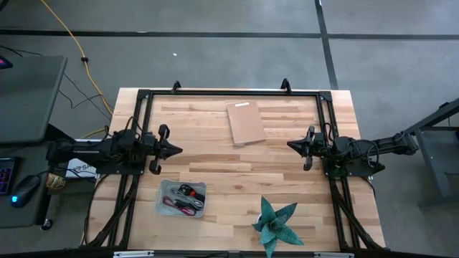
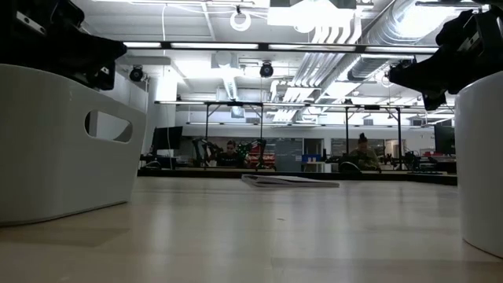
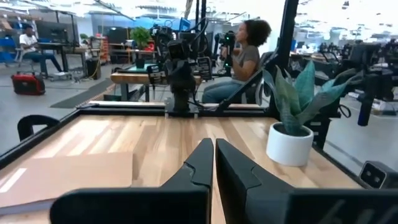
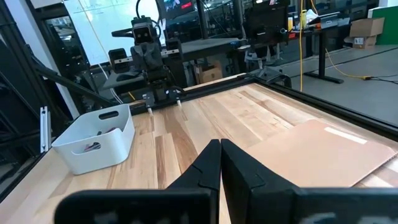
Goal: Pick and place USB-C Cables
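The USB-C cables [image 1: 183, 198] lie bundled inside a white bin [image 1: 166, 188] near the table's front left; red and black cords show among them. The bin [image 4: 118, 134] also appears in the right wrist view. My left gripper [image 1: 178, 150] hovers shut at the table's left side, above and behind the bin, pointing toward the table's right. My right gripper [image 1: 290, 145] hovers shut at the table's right side, pointing toward the left. Both touch nothing. The brown board [image 1: 245, 122] lies flat near the table's far middle.
A teal plant-like star in a white pot [image 1: 275, 222] stands near the table's front right edge. A black frame [image 1: 229, 92] borders the table. Bare wood lies between the two grippers. People sit at desks in the room beyond the table.
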Controlling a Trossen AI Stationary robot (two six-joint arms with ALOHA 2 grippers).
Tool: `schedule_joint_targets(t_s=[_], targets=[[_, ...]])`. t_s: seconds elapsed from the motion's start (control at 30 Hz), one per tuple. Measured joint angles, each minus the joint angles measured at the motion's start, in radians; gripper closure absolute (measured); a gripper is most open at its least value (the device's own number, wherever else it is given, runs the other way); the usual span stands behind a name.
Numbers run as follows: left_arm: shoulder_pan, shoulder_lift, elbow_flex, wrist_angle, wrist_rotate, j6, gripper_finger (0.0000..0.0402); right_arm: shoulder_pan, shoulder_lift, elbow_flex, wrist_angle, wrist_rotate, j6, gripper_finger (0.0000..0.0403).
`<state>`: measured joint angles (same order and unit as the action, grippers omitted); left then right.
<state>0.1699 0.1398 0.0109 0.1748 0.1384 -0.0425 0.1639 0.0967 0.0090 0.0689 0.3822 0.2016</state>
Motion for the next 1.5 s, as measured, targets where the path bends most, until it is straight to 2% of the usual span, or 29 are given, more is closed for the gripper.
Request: schedule_joint_targets(t_s=[0.23, 0.4, 0.57, 0.7, 1.5], targets=[[0.000, 0.000, 0.000, 0.001, -0.027, -0.059, 0.0401, 0.000, 0.000, 0.000, 0.000, 0.000, 0.000, 0.0401], [0.000, 0.000, 0.001, 0.012, -0.107, -0.058, 0.0401, 0.000, 0.000, 0.000, 0.000, 0.000, 0.000, 0.0401], [0.000, 0.001, 0.001, -0.073, -0.112, -0.034, 0.0401, 0.000, 0.000, 0.000, 0.000, 0.000, 0.000, 0.0401], [0.000, 0.003, 0.001, -0.160, -0.113, -0.103, 0.0401, 0.000, 0.000, 0.000, 0.000, 0.000, 0.000, 0.0401], [0.000, 0.009, 0.001, -0.156, -0.120, -0.122, 0.0401, 0.000, 0.000, -0.001, 0.000, 0.000, 0.000, 0.0401]])
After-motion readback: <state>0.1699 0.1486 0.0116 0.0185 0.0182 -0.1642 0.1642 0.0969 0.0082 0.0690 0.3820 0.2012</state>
